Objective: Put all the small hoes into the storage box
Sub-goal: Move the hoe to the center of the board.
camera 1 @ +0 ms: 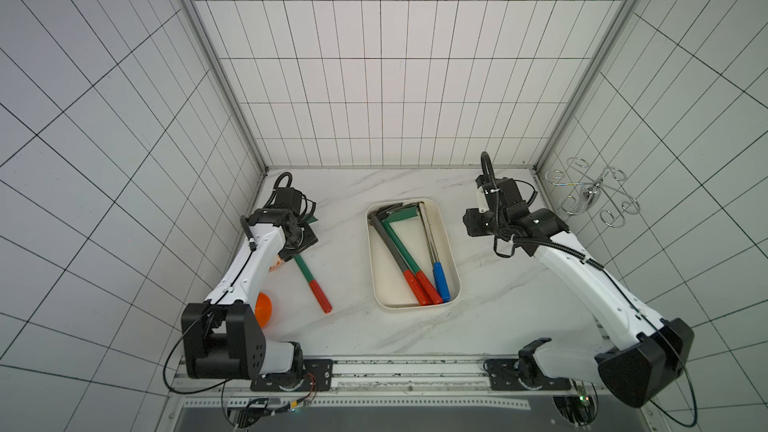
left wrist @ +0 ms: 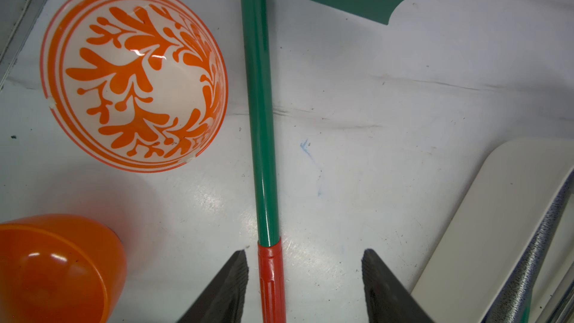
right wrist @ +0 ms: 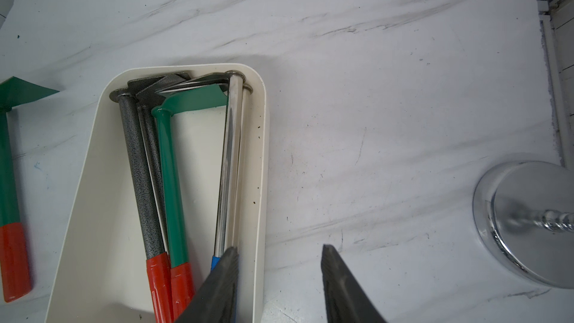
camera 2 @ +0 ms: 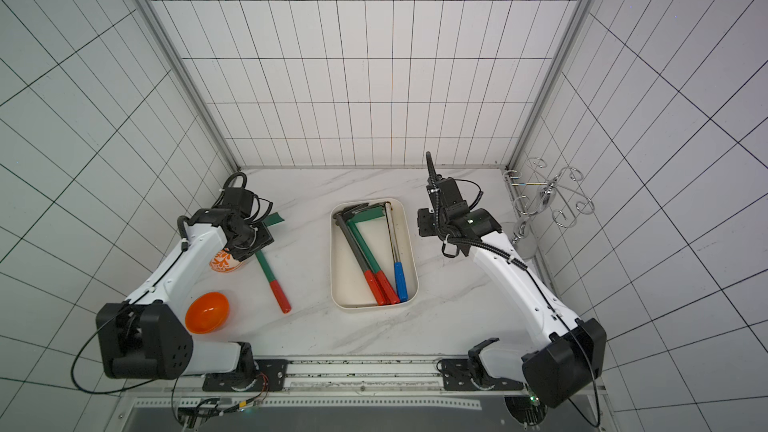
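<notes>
green small hoe lies at nine o'clock of the storage box, left gripper loosely parted astride its red grip, right gripper spread, empty.

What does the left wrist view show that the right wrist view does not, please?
Only the left wrist view shows the orange-patterned dish, the orange bowl and the open left hand astride the red grip of the green hoe on the table. Only the right wrist view shows the chrome stand base, the blades of the hoes in the storage box and the open right hand. Both show that green hoe and the storage box, the left wrist view only one corner of it.
</notes>
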`<state>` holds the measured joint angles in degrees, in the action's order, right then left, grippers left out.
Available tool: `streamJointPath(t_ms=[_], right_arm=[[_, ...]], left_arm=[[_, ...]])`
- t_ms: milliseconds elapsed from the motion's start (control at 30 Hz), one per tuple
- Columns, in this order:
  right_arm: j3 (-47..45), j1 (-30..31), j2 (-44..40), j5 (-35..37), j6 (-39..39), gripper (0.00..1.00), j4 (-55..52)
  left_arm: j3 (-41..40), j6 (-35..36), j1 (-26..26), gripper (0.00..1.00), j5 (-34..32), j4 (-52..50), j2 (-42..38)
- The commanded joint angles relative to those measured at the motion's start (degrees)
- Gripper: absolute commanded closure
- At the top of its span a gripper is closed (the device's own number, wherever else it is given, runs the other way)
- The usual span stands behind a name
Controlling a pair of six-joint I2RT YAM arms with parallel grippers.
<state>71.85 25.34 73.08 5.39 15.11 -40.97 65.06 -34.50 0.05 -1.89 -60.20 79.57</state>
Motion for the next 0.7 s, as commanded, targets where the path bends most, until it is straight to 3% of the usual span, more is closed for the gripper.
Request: streamJointPath(t_ms=[0, 233, 667], right_arm=[[-3.74, -0.94, -1.28, -0.55, 0.27, 0.55, -0.44], [-5.14, -1.52, -1.55, -2.55, -0.17, 0.56, 0.25], [-5.32, -1.80, -2.05, -3.97, -0.44, 0.56, 0.29]], left_arm=[[-0.89, 2.45, 0.91, 0.38, 0.25, 1.72, 0.23], [-1.88, 3.48, 1.35, 0.39, -3.50, 2.05, 2.54], [-5.34, 1.76, 2.41, 0.39, -4.61, 7.48, 9.08]])
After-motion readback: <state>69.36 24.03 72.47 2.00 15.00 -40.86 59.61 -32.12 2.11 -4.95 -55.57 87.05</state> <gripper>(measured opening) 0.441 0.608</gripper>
